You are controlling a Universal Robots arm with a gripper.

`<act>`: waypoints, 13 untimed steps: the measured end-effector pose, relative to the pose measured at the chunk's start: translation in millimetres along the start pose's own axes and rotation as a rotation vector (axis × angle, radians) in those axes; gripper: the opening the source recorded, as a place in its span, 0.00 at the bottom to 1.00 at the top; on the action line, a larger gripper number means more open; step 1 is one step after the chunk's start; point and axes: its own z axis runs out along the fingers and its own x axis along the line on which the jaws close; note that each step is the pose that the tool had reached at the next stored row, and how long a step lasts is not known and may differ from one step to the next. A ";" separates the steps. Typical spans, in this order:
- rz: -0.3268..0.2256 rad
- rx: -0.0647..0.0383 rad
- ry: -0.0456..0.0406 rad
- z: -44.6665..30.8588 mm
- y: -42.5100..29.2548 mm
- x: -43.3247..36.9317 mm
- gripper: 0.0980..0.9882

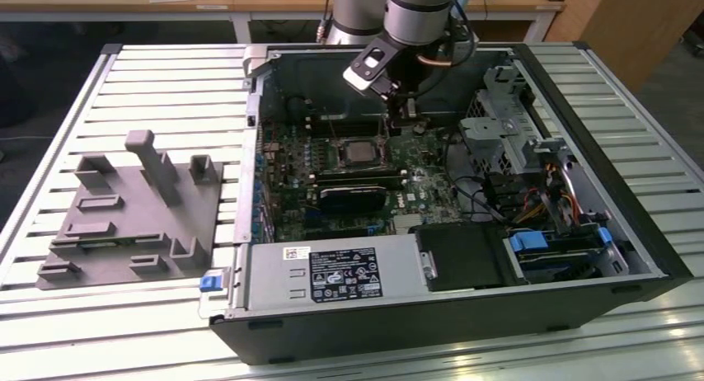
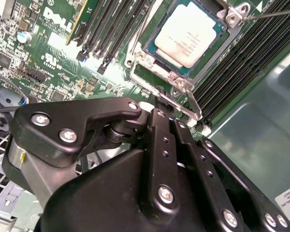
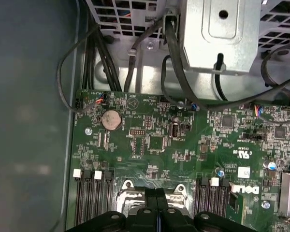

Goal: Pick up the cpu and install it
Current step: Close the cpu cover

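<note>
The cpu [image 1: 358,152], a pale silver square, lies flat in the motherboard socket inside the open computer case [image 1: 649,232]. In the second wrist view the cpu [image 2: 188,31] sits inside the socket's metal frame [image 2: 150,65], with a thin lever wire [image 2: 270,14] beside it. My gripper [image 1: 401,117] hangs just above the board, at the far side of the socket and a little to the exterior view's right of the cpu. Its black fingers [image 2: 159,121] are pressed together with nothing between them. The first wrist view shows the gripper [image 3: 157,195] shut over the socket's edge.
A grey plastic holder block [image 1: 132,208] stands on the slatted table at the exterior view's left. Inside the case are memory slots [image 2: 111,29], a black card [image 1: 358,195], the power supply [image 1: 330,274], a metal drive cage [image 1: 512,125] and loose cables [image 3: 135,48].
</note>
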 end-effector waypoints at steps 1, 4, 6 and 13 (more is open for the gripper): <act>0.000 0.000 -0.0001 0.0 -0.9 0.0 0.01; 0.000 0.000 0.0000 0.3 -4.0 0.2 0.01; 0.000 0.000 -0.0001 0.4 -6.3 0.4 0.01; 0.000 0.001 -0.0001 2.4 -13.0 0.7 0.01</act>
